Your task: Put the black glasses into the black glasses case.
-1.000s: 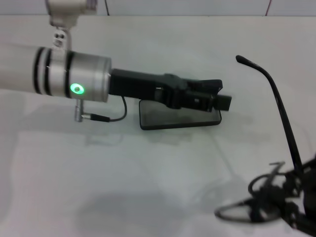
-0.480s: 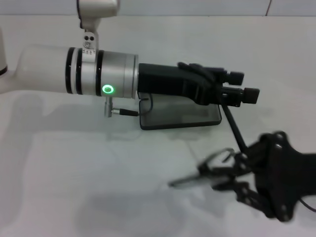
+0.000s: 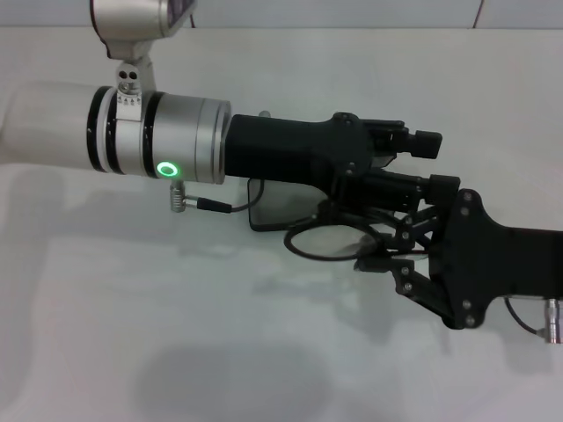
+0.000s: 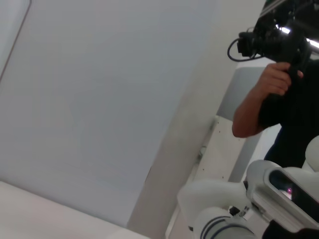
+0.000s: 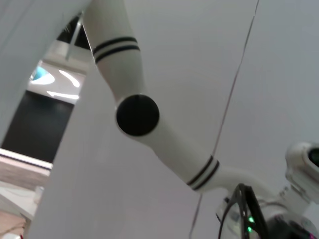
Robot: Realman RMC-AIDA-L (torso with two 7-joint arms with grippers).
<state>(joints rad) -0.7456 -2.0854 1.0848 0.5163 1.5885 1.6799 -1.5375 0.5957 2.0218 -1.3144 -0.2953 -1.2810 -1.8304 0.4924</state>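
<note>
The white desk (image 3: pixel 132 334) spreads wide under me, and most of what lies on it is hidden by my own two arms meeting near its middle.

My left arm reaches across from the left, its silver cuff with the green light leading into the black left pincer (image 3: pixel 413 149). It hangs directly above the black glasses case (image 3: pixel 268 211), so only the case's near left corner and a strip of its glossy surface show beneath the arm. This pincer is released, and it does not touch the case. It is held clear of the case while the glasses arrive. From here I cannot say whether the lid is up.

My right arm comes in from the lower right, and the right pincer (image 3: pixel 387 251) is clenched on the black glasses (image 3: pixel 321 239). I grip them at the right side of the frame, which leaves one rounded lens sticking out to the left, free of my fingers, hovering just at the case's near edge and partly over it. Holding them by one end like this lets the free end lead into the case first.

The glasses look lifted off the desk, not yet settled inside the case. My next move calls for care, since both pincers crowd the same small spot and the thin frame could snag.
</note>
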